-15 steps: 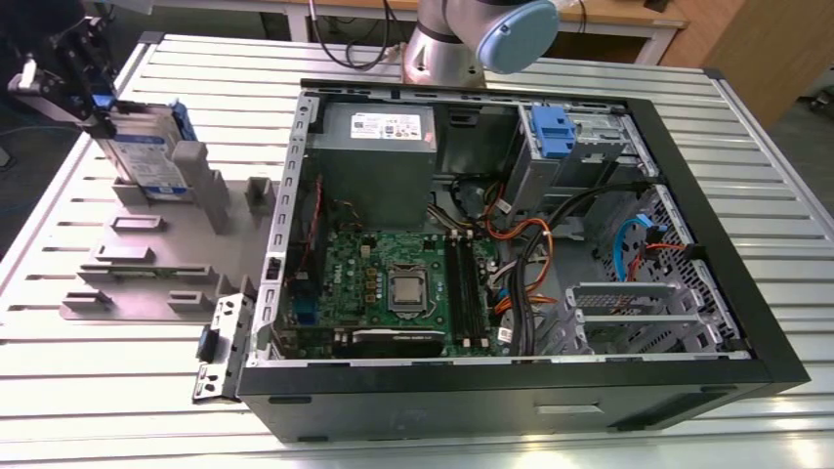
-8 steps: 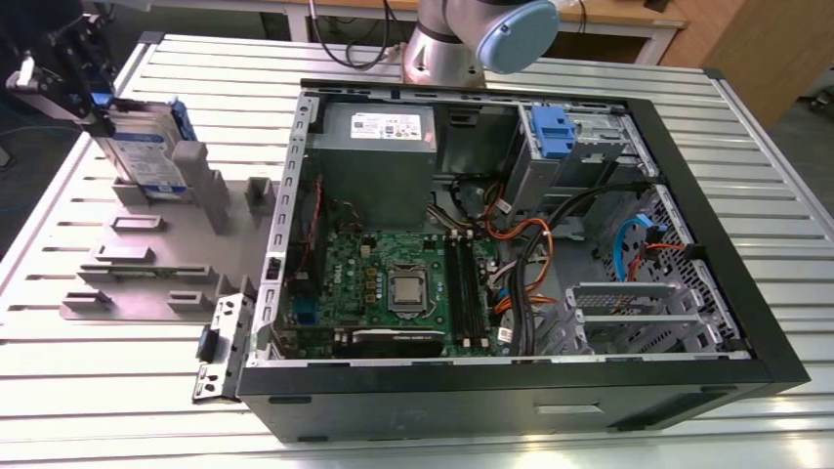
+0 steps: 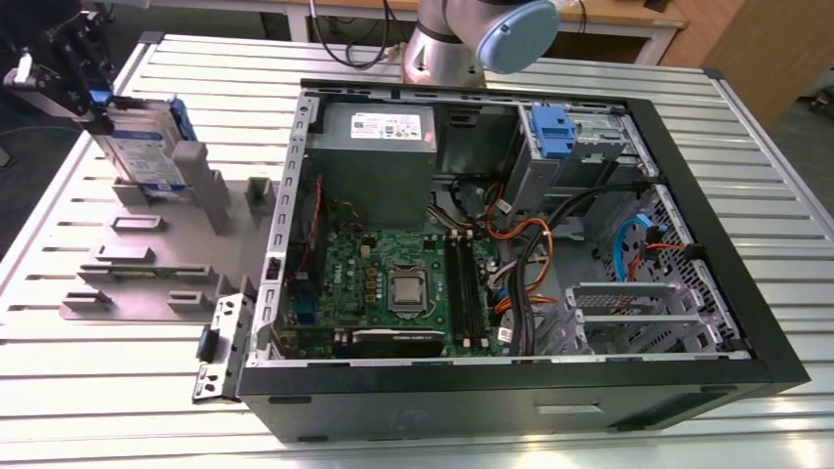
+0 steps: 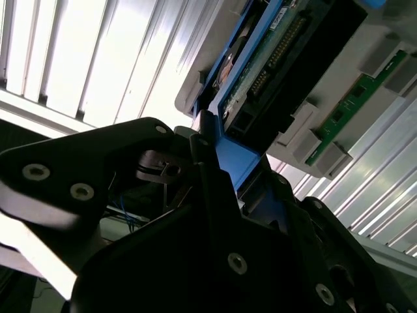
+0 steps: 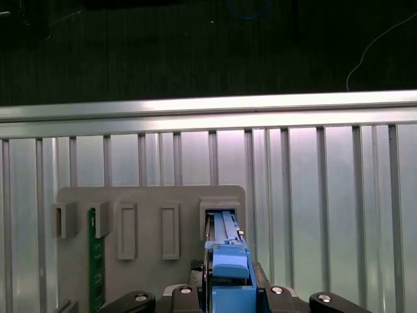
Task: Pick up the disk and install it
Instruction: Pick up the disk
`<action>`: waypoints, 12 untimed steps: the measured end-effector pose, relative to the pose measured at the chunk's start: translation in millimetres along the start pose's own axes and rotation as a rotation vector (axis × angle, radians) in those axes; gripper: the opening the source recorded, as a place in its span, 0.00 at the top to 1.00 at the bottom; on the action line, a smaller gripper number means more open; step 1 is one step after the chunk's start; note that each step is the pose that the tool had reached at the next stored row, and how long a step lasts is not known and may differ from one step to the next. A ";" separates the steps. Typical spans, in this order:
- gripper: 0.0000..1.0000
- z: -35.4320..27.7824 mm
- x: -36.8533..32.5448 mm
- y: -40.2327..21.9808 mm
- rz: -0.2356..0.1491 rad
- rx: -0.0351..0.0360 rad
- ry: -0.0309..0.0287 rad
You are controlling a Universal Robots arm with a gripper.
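The disk (image 3: 141, 147), silver with a blue-and-white label and a blue carrier rail, stands on edge in the tall slot of the grey holder block (image 3: 195, 181) at the exterior view's far left. My gripper (image 3: 94, 103) is at its upper end, shut on the blue rail. In the first wrist view the blue rail of the disk (image 5: 228, 257) runs between the black gripper bodies (image 5: 228, 297) down into the holder slot. The second wrist view shows black fingers (image 4: 215, 195) flanking the blue rail (image 4: 238, 160), with the disk's underside (image 4: 287, 59) beyond.
An open black computer case (image 3: 495, 401) lies on the slatted metal table (image 3: 78, 391), with a blue latch (image 3: 553, 132) on its upper drive bay. The grey holder plate (image 3: 156, 278) has several more slots; a green memory stick (image 5: 92, 261) sits in one. The arm's base (image 3: 470, 39) stands behind the case.
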State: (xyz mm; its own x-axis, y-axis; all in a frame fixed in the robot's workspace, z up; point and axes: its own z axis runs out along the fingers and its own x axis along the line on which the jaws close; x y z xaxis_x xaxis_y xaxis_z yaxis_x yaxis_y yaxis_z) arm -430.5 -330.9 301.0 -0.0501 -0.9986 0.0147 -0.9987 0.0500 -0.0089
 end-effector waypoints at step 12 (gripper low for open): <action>0.64 -4.8 0.1 0.0 0.000 0.0000 0.0000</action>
State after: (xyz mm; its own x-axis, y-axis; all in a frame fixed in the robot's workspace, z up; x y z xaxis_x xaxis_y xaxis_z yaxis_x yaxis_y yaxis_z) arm -430.5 -330.9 305.8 -0.0502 -0.9986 0.0147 -0.9987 0.0500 -0.0089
